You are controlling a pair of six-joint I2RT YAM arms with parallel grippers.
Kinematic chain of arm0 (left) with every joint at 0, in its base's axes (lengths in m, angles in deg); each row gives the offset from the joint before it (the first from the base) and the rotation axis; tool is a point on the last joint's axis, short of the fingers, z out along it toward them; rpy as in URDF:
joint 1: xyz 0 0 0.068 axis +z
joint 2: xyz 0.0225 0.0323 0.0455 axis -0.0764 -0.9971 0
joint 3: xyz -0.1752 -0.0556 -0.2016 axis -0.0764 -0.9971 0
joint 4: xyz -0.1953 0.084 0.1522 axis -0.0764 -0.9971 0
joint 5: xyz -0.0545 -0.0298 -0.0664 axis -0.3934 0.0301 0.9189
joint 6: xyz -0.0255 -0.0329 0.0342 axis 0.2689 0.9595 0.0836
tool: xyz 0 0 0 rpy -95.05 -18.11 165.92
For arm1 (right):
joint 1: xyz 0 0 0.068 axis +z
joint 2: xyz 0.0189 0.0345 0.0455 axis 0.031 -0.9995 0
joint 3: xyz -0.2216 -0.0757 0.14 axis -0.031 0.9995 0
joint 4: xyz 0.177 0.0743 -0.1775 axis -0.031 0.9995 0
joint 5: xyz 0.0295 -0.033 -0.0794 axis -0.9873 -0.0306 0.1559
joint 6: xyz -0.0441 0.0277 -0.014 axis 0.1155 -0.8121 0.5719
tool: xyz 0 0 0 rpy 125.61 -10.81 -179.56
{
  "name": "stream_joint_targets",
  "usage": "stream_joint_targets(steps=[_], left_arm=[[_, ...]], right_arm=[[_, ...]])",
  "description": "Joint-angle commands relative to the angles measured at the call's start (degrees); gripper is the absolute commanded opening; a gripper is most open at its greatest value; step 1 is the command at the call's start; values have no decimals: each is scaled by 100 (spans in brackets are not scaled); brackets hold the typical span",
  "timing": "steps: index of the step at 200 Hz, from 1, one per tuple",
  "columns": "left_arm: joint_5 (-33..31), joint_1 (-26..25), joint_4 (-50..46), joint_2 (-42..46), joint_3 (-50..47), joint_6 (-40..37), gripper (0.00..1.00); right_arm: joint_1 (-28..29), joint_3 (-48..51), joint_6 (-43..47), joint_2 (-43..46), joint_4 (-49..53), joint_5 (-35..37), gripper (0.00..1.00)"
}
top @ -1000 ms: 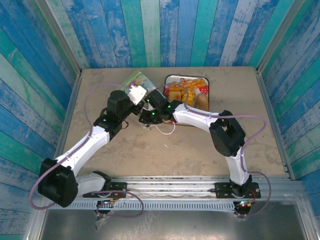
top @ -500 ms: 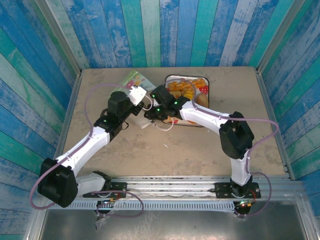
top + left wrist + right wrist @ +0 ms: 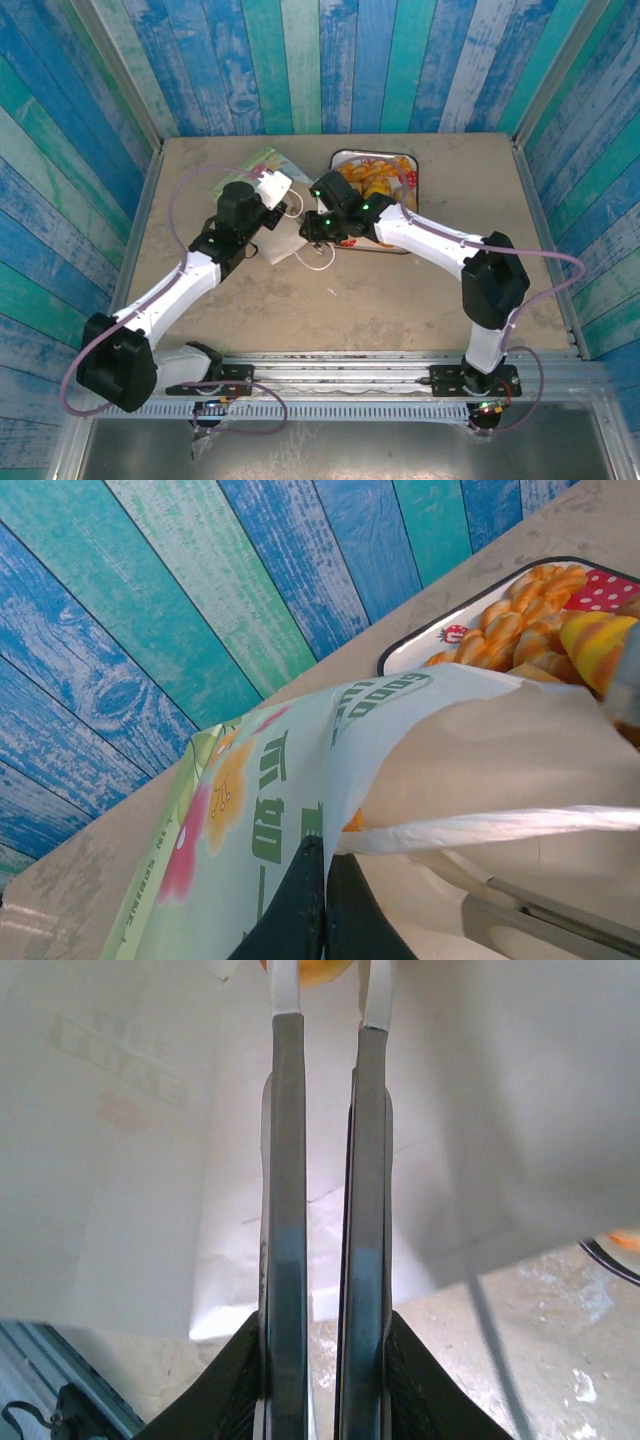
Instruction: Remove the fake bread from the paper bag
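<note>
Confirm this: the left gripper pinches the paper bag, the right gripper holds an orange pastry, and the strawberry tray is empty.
Wrong on the tray: it is not empty. The left wrist view shows several twisted pastries lying in it. The rest stands: the left gripper pinches the paper bag and the right gripper holds an orange pastry.
</note>
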Motion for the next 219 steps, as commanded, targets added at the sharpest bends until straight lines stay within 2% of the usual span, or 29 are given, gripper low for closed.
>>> stream_joint_targets(steps=[1, 34, 179, 219], left_arm=[[-270, -8, 6, -200, 268, 153, 1], [-655, -10, -78, -619, 516, 303, 1], [-1953, 39, -281, -1372, 1202, 920, 0], [-1982, 246, -288, -1296, 1233, 1297, 0]], right_arm=[[36, 104, 260, 418, 207, 57, 1], [91, 200, 409, 712, 509, 57, 0], [57, 506, 1156, 2155, 1834, 247, 1], [-379, 661, 1174, 2922, 2101, 368, 1]])
